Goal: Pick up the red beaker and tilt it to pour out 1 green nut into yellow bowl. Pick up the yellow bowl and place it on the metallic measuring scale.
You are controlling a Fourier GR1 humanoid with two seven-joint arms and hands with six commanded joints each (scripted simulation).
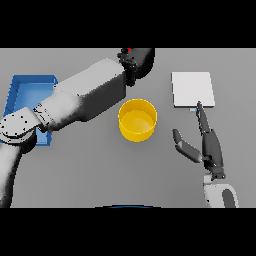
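The yellow bowl (137, 119) stands at the table's middle, and I see no nut inside it. My left arm reaches across from the left, and its left hand (137, 61) is at the far edge behind the bowl, curled round the red beaker (129, 50), of which only a small red bit shows. The metallic scale (193, 89) is a pale square plate at the right. My right hand (207, 142) hovers open above the table, fingers straight and reaching just over the scale's near edge, thumb spread towards the bowl.
A blue tray (20, 92) lies at the left, partly hidden under my left arm. The left forearm spans the space between the tray and the bowl.
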